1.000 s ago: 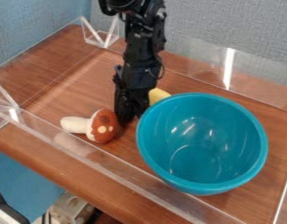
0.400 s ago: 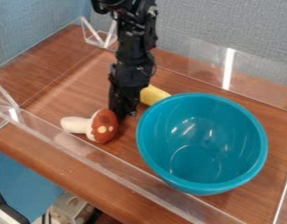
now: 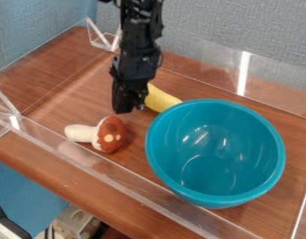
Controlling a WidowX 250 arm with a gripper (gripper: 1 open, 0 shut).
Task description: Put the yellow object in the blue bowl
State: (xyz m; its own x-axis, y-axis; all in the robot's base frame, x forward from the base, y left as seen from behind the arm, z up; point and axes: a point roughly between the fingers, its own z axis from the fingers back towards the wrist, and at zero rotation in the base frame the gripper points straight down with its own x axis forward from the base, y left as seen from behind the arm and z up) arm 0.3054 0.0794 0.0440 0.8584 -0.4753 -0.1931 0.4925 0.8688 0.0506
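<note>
"Near the middle of the wooden surface, what is the pincer (image 3: 124, 105) doing?"

"It's clenched, fingertips low over the wood, with nothing visible between them."

"And the yellow banana (image 3: 160, 98)?"

"Just to the right of the pincer, up against the far left side of the blue bowl (image 3: 215, 153). The bowl's rim hides its near end."

"So the bowl has nothing in it?"

"Only its bare inside shows. It takes up most of the right side."

"What else is around?"

"A toy mushroom (image 3: 98, 135) lies on its side, nearer and to the left, its brown-red cap towards the bowl and its cream stem pointing left. A clear barrier (image 3: 78, 157) runs along the near edge, and another clear panel (image 3: 243, 73) stands on the far side, before the grey wall (image 3: 274, 42)."

"Anything in the way?"

"Between pincer and bowl, just the banana. The mushroom sits near the pincer, apart from it."

"What differs from a second ago?"

"The dark arm (image 3: 139, 37) has shifted slightly to the left and uncovered more of the banana. Bowl and mushroom haven't moved."
</note>
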